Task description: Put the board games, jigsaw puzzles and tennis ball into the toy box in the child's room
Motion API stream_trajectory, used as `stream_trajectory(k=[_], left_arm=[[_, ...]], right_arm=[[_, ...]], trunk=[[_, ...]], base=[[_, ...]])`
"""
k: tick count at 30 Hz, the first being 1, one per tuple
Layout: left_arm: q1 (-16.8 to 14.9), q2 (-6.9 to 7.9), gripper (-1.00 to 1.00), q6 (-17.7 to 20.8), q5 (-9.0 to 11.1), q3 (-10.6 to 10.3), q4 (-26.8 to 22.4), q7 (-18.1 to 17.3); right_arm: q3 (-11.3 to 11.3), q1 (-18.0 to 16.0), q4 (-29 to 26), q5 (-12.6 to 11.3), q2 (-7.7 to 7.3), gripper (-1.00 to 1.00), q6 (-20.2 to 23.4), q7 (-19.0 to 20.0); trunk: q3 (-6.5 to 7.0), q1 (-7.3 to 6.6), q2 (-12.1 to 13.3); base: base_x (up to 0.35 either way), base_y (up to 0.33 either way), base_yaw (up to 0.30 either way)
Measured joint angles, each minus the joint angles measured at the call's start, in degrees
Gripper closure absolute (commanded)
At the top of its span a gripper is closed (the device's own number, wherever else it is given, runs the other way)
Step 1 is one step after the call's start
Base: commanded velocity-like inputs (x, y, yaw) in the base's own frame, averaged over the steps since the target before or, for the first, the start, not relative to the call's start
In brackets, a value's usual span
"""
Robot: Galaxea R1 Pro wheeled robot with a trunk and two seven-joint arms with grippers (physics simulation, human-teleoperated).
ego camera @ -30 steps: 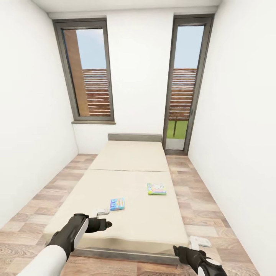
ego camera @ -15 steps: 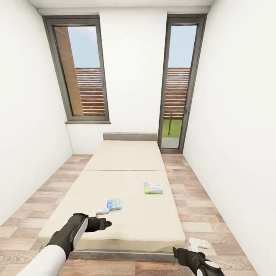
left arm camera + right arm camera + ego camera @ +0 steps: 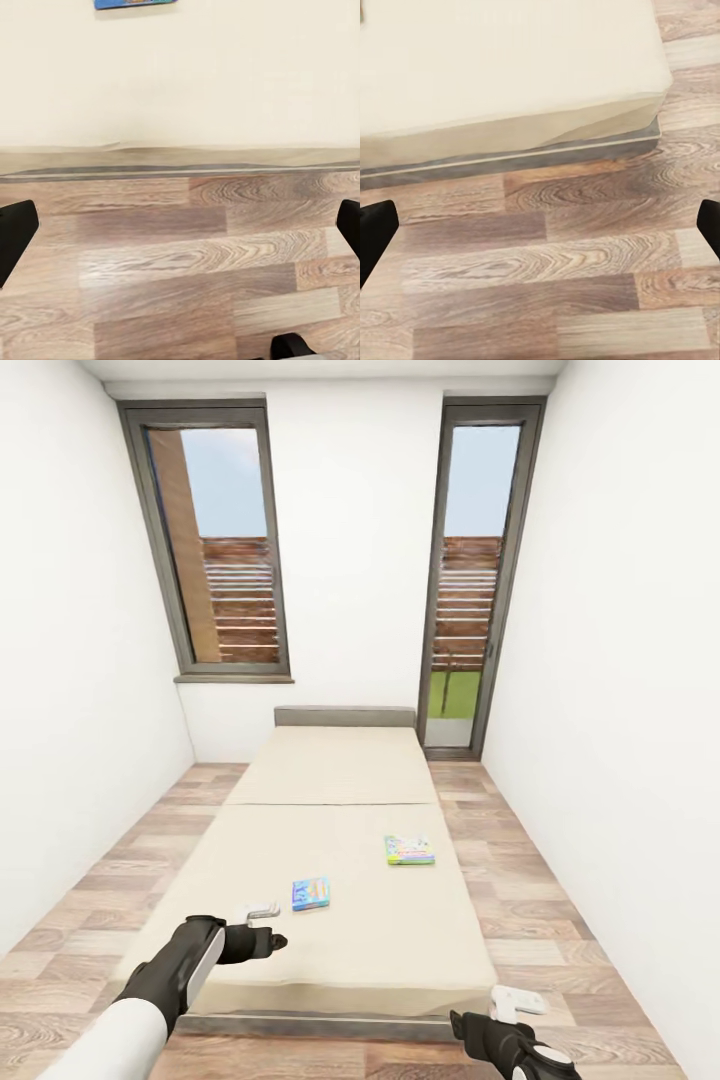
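View from the foot of the bed (image 3: 340, 830), robot facing its length. Two board games lie flat on the beige mattress: the blue board game (image 3: 310, 893) toward the near left, the green and white board game (image 3: 409, 850) farther off and to the right, the two well apart. The left hand (image 3: 262, 911) hovers over the near left part of the mattress, just beside the blue game and nearer than it; the right hand (image 3: 517, 1001) hangs over the wood floor (image 3: 560, 920) off the bed's near right corner. Both wrist views show the finger tips at opposite edges of the frame, so both hands stand wide open and hold nothing.

The step in hand appears to be the approach to the first pickup, probably the blue game. To do it well, the base should close on the bed's foot until the box sits squarely ahead of the left hand. A thin box on a soft surface probably offers little edge, so the fingers should straddle its short sides and press slightly into the mattress before closing.
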Motion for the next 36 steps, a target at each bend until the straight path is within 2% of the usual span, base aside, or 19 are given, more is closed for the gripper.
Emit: stream_trajectory(k=[6, 9, 11, 15, 21, 27, 36], left_arm=[[0.00, 0.15, -1.00, -0.25, 0.00, 0.00, 0.00, -0.03], [0.00, 0.51, -1.00, -0.30, 0.01, 0.00, -0.01, -0.06], [0.00, 0.77, -1.00, -0.33, 0.00, 0.16, -0.02, -0.07], [0.00, 1.26, -1.00, -0.43, 0.03, 1.73, -0.28, -0.20], [0.00, 2.28, -1.00, -0.31, -0.01, 4.06, -1.38, -2.73], [0.01, 3.15, -1.00, -0.30, -0.06, 4.62, -1.71, -5.82], [0.01, 3.28, -1.00, -0.39, -0.15, 4.66, -1.77, -6.60]], right_arm=[[-0.05, -0.16, -0.03, -0.08, 0.07, -1.00, 0.06, -0.01], [-0.03, -1.31, -0.31, -0.39, 0.38, -1.00, 0.44, -0.09], [-0.07, -3.84, -0.53, -0.67, 0.89, -1.00, 1.31, -0.12], [-0.11, -9.83, -0.62, -0.95, 2.08, -1.00, 6.74, -0.14], [-0.10, -14.41, -0.68, -0.68, 3.69, -1.00, 10.91, -0.36], [-0.12, -15.48, -0.35, -0.64, 4.20, -1.00, 11.73, -2.13], [-0.46, -15.80, -0.84, -0.87, 4.32, -1.00, 11.52, -2.97]], trunk=[[0.00, 0.00, 0.00], [0.00, 0.00, 0.00], [0.01, 0.00, 0.00], [0.01, 0.00, 0.00], [0.00, 0.00, 0.00], [0.00, 0.00, 0.00], [0.00, 0.00, 0.00]], base=[[0.000, 0.083, 0.000], [0.000, 0.187, 0.000], [0.000, 0.178, 0.000], [0.000, 0.079, 0.000], [0.000, 0.019, 0.000], [0.000, 0.003, 0.000], [0.000, 0.091, 0.000]])
